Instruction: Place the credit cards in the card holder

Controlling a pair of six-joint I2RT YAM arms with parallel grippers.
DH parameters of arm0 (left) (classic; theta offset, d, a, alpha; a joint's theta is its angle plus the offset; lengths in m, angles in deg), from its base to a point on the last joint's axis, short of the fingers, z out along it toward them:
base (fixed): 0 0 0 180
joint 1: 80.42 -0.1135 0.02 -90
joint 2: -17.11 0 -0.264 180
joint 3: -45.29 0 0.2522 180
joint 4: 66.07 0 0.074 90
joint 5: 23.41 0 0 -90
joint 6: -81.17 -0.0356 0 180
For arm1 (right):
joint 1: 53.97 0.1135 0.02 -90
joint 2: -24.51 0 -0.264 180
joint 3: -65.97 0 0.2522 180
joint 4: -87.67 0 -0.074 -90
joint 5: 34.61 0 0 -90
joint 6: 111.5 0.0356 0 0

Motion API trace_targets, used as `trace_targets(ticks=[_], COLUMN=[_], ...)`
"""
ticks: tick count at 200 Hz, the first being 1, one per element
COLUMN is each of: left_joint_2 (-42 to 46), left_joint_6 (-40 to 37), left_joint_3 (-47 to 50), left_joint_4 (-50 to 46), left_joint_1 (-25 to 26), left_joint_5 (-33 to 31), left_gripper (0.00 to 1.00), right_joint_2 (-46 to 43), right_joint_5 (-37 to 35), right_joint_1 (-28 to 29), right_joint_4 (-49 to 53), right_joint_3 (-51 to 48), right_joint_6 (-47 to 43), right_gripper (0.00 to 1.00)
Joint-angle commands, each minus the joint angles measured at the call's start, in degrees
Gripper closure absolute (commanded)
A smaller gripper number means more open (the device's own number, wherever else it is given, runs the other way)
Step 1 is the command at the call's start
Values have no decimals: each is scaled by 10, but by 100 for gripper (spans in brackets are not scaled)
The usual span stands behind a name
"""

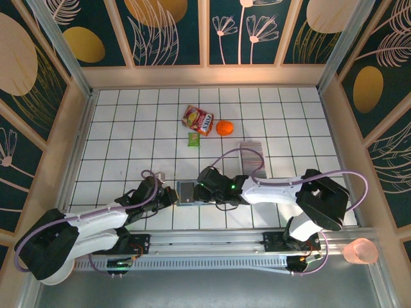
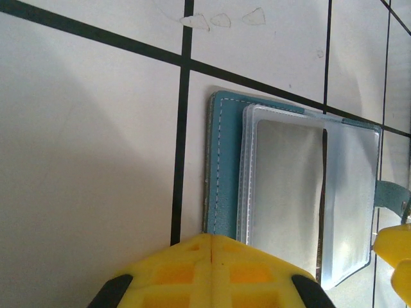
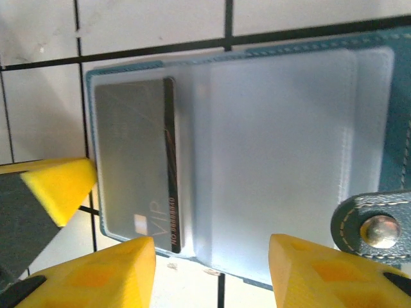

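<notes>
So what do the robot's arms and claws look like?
The left arm and right arm are chunky white tubes with black joints. A thin lilac cable loops along each one. The left claw and right claw have bright yellow, wedge-shaped fingers with a square grid pressed into them.

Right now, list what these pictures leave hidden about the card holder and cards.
Top view: remaining credit cards too small to count.
Left wrist: card holder's near edge hidden under the shut left pincer.
Right wrist: card holder's right side cut by the frame; right pincer covers its lower edge.
</notes>
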Motion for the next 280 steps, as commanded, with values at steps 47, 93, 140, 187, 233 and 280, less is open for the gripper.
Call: trace_targets(ticks=[47,93,140,187,233,280], left_joint_2=[3,0,-1,20,32,9], left_joint_6=[-3,-3,-3,-1,0,3], left_joint_3=[4,2,2,2,1,6], left_joint_4=[9,10,9,6,28,56], left_joint_1=[3,4,4,4,3,3], left_joint_5=[9,9,11,9,32,45], left_gripper=[96,97,97,95,89,86], right_joint_2=[20,7,-8,-16,14,34], right_joint_5=[-54,-74,-116,-131,-131,-106], right_joint_1=[11,16,23,25,24,25], right_joint_4=[46,67,87,100,95,64], right_joint_3=[12,12,21,26,14,10], right_joint_6=[17,20,18,8,6,5], right_gripper=[52,51,51,51,51,51])
